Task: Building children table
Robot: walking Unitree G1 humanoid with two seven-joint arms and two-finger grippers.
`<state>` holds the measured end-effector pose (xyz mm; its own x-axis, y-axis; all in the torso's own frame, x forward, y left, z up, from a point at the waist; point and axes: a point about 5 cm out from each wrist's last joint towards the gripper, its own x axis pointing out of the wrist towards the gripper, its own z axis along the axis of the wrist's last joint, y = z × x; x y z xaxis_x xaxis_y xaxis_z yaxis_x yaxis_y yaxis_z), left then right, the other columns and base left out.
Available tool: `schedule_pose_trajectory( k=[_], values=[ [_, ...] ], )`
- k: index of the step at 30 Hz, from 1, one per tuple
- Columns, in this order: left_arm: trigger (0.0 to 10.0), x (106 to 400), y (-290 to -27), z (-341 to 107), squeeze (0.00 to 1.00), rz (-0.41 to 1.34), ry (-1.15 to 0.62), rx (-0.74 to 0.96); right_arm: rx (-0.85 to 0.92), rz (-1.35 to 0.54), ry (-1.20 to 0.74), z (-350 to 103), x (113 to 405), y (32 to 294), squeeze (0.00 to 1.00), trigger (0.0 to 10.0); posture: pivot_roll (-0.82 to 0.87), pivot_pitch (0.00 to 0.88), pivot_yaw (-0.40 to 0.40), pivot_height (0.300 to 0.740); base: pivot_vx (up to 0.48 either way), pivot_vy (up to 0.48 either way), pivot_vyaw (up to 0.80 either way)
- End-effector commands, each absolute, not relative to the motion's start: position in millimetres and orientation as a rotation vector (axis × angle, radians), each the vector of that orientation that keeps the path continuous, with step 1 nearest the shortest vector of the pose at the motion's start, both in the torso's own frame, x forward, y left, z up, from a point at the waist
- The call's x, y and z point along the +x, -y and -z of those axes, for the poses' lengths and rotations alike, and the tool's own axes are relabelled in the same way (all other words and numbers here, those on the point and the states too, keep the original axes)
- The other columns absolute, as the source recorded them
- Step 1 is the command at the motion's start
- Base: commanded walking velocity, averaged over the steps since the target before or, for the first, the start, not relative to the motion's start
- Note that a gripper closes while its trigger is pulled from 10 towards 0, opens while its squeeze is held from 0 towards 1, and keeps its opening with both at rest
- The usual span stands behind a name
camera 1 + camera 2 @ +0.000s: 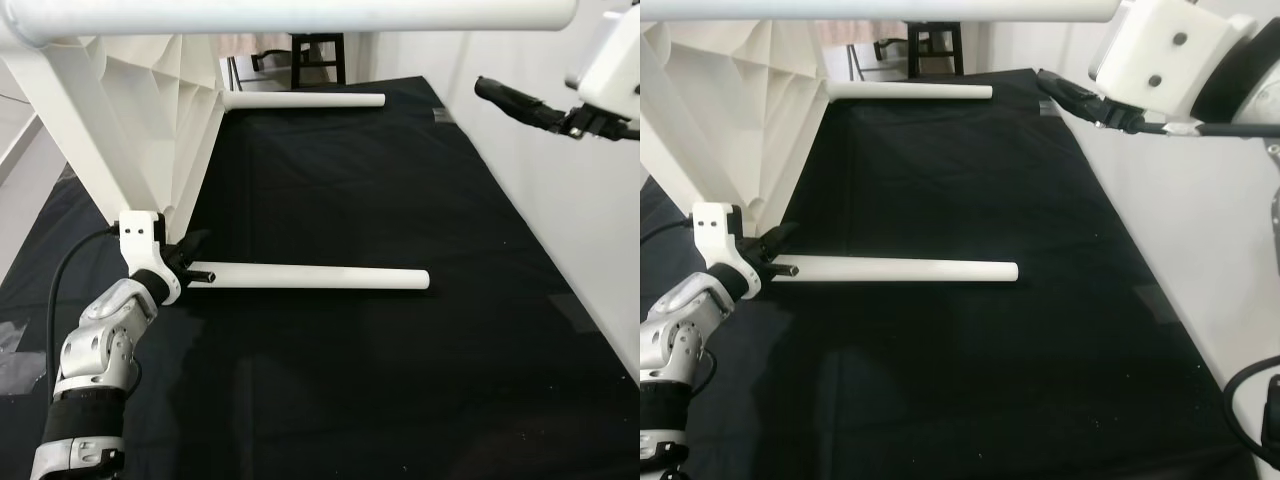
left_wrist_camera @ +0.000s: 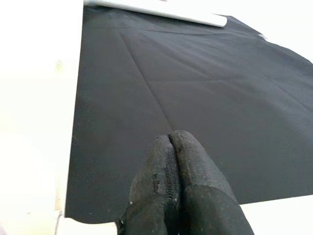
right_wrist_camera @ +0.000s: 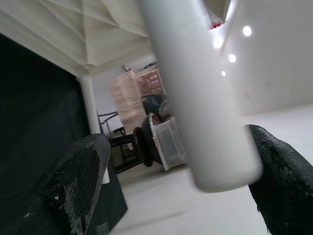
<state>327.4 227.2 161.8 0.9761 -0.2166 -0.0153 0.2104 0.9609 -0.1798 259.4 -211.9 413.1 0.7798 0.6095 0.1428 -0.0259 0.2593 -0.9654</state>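
Note:
A white children's table (image 1: pixel 150 110) lies tipped on a black cloth (image 1: pixel 380 380), its ribbed underside facing me. One fitted leg (image 1: pixel 300 14) runs across the top of the view and a second fitted leg (image 1: pixel 305 100) sticks out farther back. A third fitted leg (image 1: pixel 315 278) lies along the cloth, its joined end toward my left gripper (image 1: pixel 193 248). That gripper is shut with nothing in it (image 2: pixel 170 139), just above the joined end. My right gripper (image 3: pixel 176 142) is raised at the right, open, with the upper leg's free end (image 3: pixel 215 161) between its fingers (image 3: pixel 78 166).
A white wall (image 1: pixel 560 210) runs along the cloth's right edge. Dark chair legs (image 1: pixel 318 55) stand beyond the far end. A black cable (image 1: pixel 60 285) loops beside my left arm. Bare cloth stretches in front of the third leg.

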Motion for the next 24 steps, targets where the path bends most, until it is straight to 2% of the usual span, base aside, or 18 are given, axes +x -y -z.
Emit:
schedule_pose_trajectory(
  k=[1, 8, 11, 17, 23, 24],
  values=[
    [10.0, 327, -235, -159, 0.0, 0.169, -0.049, -0.185, -1.261, -0.459, 0.604, -421, 255, 205, 0.0, 10.0, -0.22, 0.148, -0.009, 0.74, 0.0, 0.0, 0.0],
    [10.0, 328, -236, -158, 0.0, 0.154, -0.048, -0.189, -1.231, -0.477, 0.669, -424, 254, 190, 0.0, 10.0, -0.23, 0.144, -0.011, 0.74, 0.0, 0.0, 0.0],
    [10.0, 332, -237, -156, 0.0, 0.152, -0.044, -0.187, -1.192, -0.542, 0.721, -419, 257, 167, 0.0, 10.0, -0.23, 0.139, -0.009, 0.74, 0.0, 0.0, 0.0],
    [10.0, 335, -237, -155, 0.0, 0.146, -0.041, -0.189, -1.158, -0.581, 0.767, -417, 265, 143, 0.0, 10.0, -0.24, 0.133, -0.006, 0.74, 0.0, 0.0, 0.0],
    [10.0, 336, -236, -155, 0.0, 0.14, -0.037, -0.192, -1.128, -0.552, 0.798, -421, 271, 131, 0.0, 10.0, -0.24, 0.128, -0.004, 0.74, 0.0, 0.0, 0.0],
    [10.0, 336, -236, -155, 0.0, 0.14, -0.036, -0.193, -1.128, -0.541, 0.798, -422, 272, 130, 0.0, 8.5, -0.24, 0.128, -0.004, 0.74, 0.0, 0.0, 0.0]
  ],
)
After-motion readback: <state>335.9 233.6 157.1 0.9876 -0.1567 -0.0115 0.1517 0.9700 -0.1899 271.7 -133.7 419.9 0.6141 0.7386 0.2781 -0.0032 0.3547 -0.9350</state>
